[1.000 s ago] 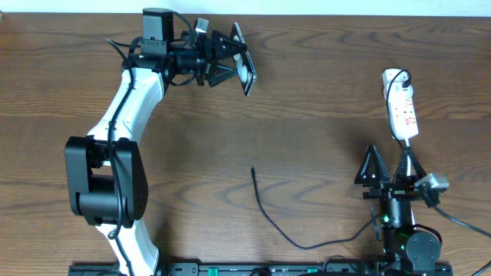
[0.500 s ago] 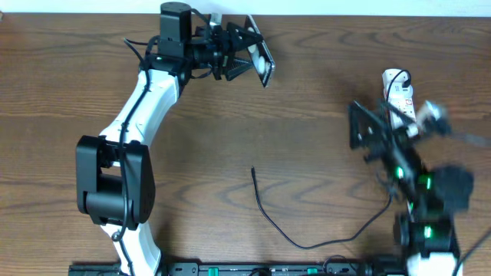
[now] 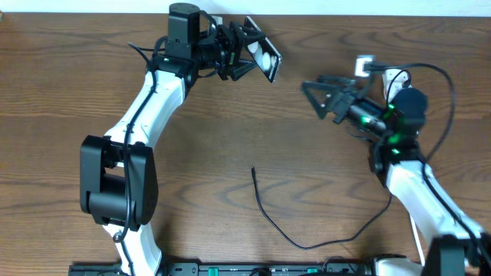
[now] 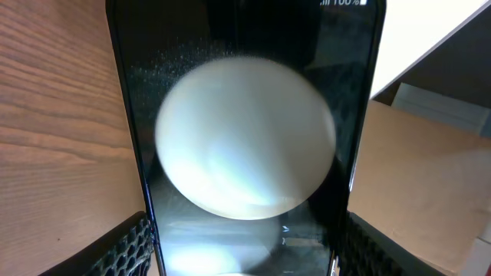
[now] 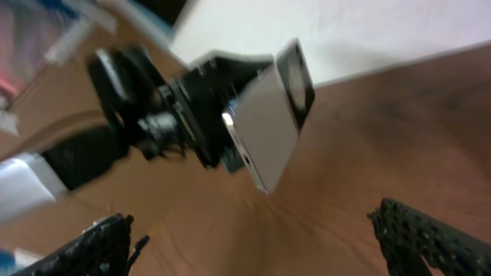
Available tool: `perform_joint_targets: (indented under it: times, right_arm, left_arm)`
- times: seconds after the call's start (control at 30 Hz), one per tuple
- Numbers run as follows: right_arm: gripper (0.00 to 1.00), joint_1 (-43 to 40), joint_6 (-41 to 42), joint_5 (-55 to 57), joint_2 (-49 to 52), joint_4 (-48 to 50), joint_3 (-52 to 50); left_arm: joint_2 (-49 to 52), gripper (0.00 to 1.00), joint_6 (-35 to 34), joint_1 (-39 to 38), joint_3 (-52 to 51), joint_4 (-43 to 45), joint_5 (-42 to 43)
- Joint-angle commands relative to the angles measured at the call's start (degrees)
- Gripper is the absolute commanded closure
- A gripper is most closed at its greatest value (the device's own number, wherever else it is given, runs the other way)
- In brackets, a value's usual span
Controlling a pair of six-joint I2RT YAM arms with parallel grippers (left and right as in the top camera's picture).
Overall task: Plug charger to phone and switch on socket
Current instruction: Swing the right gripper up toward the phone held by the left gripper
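My left gripper [image 3: 249, 55] is shut on the black phone [image 3: 263, 58] and holds it above the table at the far edge; its glossy screen [image 4: 245, 146] fills the left wrist view, with a fingertip against each side. My right gripper [image 3: 316, 95] is open and empty, raised at the right and pointing left toward the phone, whose pale back [image 5: 268, 126] shows in the right wrist view. The thin black charger cable [image 3: 265, 211] lies loose on the table in the near middle. The white socket [image 3: 393, 78] is mostly hidden behind the right arm.
The wooden table [image 3: 307, 161] runs to a white wall at the far edge. The left arm's white links [image 3: 138, 115] reach across the left side. A cardboard box [image 4: 430, 169] stands beyond the table edge in the left wrist view.
The right arm has swung up from the near right edge and now points left toward the phone. The left gripper has carried the phone a little to the right.
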Motion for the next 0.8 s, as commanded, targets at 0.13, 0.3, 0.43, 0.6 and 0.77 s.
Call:
perform_joint_targets:
  times: [0.13, 0.3, 0.43, 0.6, 0.77]
  right_arm:
    - [0.04, 3.41, -19.63, -1.44, 6.45, -8.74, 7.08]
    - [0.05, 5.07, -23.41, -0.42, 6.71, -10.25, 7.82]
    - [0.07, 6.51, -26.16, -0.61, 6.71, -10.99, 7.82]
    - [0.10, 8.02, -28.63, 0.37, 6.71, -11.34, 7.82]
    - [0.11, 8.59, -28.59, 2.12, 6.71, -11.58, 7.82]
  left_arm:
    - [-0.79, 0.92, -1.07, -0.66, 1.36, 0.72, -0.61]
    - [-0.79, 0.93, -0.39, -1.46, 1.36, -0.42, -1.14]
    - [-0.79, 0.93, 1.14, -1.55, 1.33, -5.27, -3.45]
    - [-0.79, 0.93, 2.40, -1.95, 1.25, -6.75, -3.82]
    - [-0.79, 0.93, 2.73, -2.71, 1.25, -6.80, -3.56]
